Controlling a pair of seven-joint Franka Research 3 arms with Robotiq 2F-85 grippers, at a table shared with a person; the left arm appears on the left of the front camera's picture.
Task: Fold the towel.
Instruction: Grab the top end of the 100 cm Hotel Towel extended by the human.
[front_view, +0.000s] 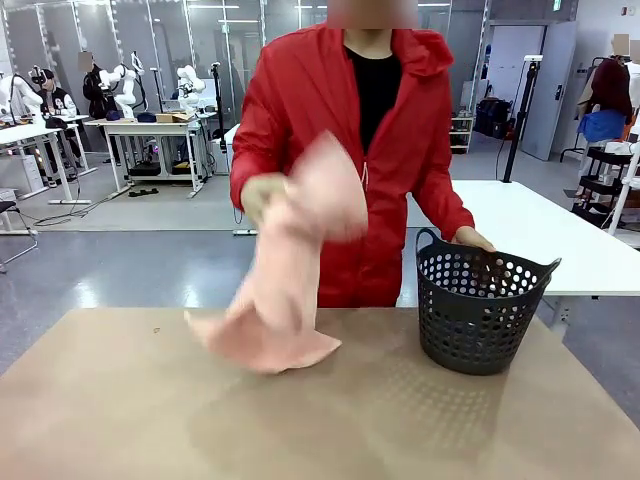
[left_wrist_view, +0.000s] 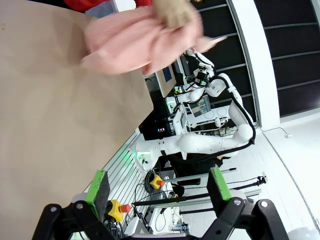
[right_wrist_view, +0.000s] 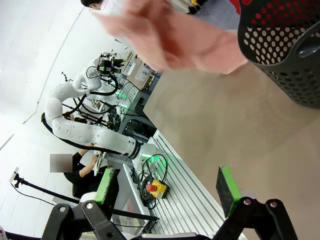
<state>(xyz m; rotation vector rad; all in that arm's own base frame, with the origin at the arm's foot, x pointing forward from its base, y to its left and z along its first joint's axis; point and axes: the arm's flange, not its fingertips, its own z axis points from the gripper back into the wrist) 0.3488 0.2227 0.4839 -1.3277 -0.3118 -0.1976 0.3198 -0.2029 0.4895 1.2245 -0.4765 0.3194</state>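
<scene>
While a person in a red jacket stands across the brown tabletop (front_view: 120, 420) in a workshop room, the towel (front_view: 275, 300) hangs blurred from the person's hand (front_view: 262, 195). Its lower end touches the tabletop beside a dark perforated basket (front_view: 480, 310). The left claw (left_wrist_view: 157, 176) and right claw (right_wrist_view: 167, 172) both gape wide, holding and touching nothing.

Towel (front_view: 280, 290) left of basket (front_view: 470, 320), lower end on table (front_view: 300, 430).
</scene>
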